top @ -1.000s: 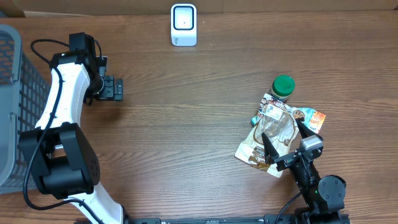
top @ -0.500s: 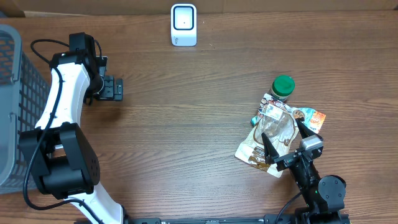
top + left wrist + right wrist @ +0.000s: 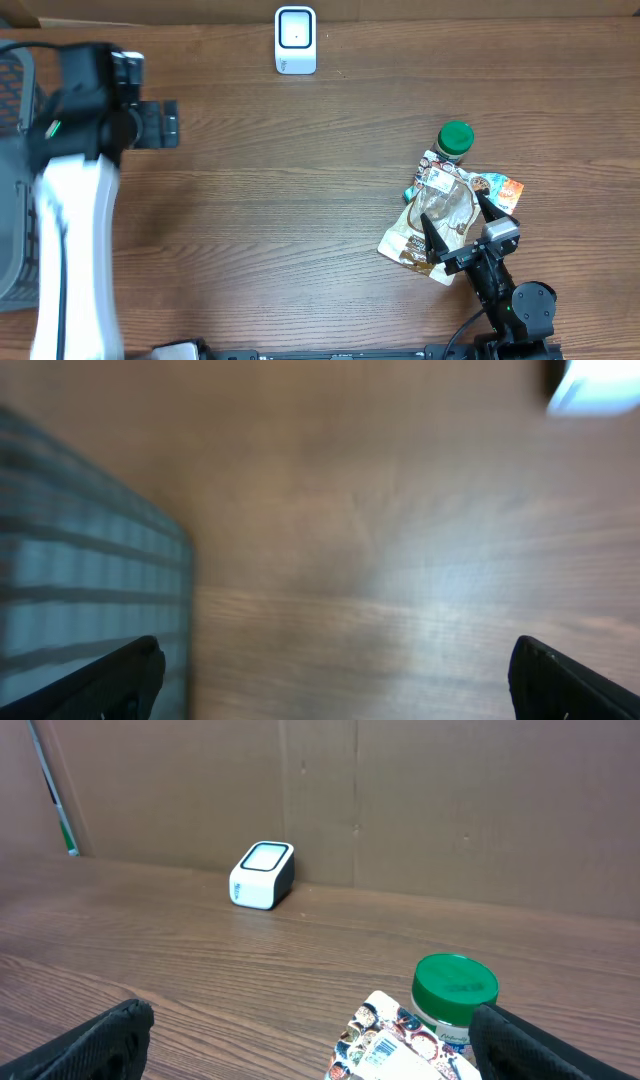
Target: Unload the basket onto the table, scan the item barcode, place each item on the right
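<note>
Lying at lower right: a snack pouch [image 3: 440,215] is seen flat on the wooden table [image 3: 300,220], with its white label [image 3: 437,180] turned upward. A green-lidded jar [image 3: 456,140] is set against its upper edge, and an orange packet [image 3: 507,188] shows at its right side.
Pouch against right claw: the right gripper [image 3: 452,208] is placed over the lower half of the pouch, one finger above its middle and the other at its right edge. The pouch is not touched. In the right wrist view only the pouch's top corner [image 3: 395,1042] and the jar [image 3: 455,992] are caught, low and right of centre between the fingers.
Right claw state: the jaws are spread as wide as they go, and nothing is held.
Right arm pose: the arm is folded low at the bottom right of the overhead frame, the wrist pointed up the frame and slightly left.
Scanner: the white scanner [image 3: 296,40] is stood at top centre, well apart from the pouch. It is seen left of centre from the right wrist [image 3: 262,875].
Left claw: the left gripper [image 3: 172,124] is found at upper left, just beside the grey basket [image 3: 15,180], blurred. Its jaws are fully parted and empty.
Left arm pose: the white arm is drawn up the left edge of the frame, with the claw turned toward the right.
</note>
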`<action>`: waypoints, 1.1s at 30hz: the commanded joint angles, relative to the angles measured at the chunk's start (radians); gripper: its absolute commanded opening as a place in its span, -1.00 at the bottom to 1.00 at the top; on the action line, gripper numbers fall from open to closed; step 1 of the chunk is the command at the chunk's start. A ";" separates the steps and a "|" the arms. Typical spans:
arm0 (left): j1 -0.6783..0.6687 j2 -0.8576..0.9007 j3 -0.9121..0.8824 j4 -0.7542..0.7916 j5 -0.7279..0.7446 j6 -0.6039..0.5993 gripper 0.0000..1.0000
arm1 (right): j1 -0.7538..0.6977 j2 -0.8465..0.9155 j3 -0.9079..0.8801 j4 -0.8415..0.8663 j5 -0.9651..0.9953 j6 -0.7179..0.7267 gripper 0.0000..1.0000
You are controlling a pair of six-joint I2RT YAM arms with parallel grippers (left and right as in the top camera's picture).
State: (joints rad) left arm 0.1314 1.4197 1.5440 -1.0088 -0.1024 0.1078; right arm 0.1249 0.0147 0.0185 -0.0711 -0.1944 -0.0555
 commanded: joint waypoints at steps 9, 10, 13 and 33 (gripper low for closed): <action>-0.006 -0.476 0.008 -0.043 -0.062 0.027 1.00 | 0.004 -0.012 -0.011 0.006 0.008 0.002 0.99; -0.011 -0.502 0.005 -0.047 -0.061 0.027 1.00 | 0.004 -0.012 -0.011 0.006 0.008 0.002 1.00; -0.031 -0.566 -0.011 -0.071 -0.061 0.027 1.00 | 0.004 -0.012 -0.011 0.006 0.008 0.002 1.00; -0.117 -1.119 -0.947 0.645 -0.053 0.027 0.99 | 0.004 -0.012 -0.011 0.006 0.008 0.002 1.00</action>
State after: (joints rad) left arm 0.0418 0.3916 0.7261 -0.4492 -0.1513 0.1158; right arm 0.1249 0.0147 0.0185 -0.0708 -0.1940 -0.0563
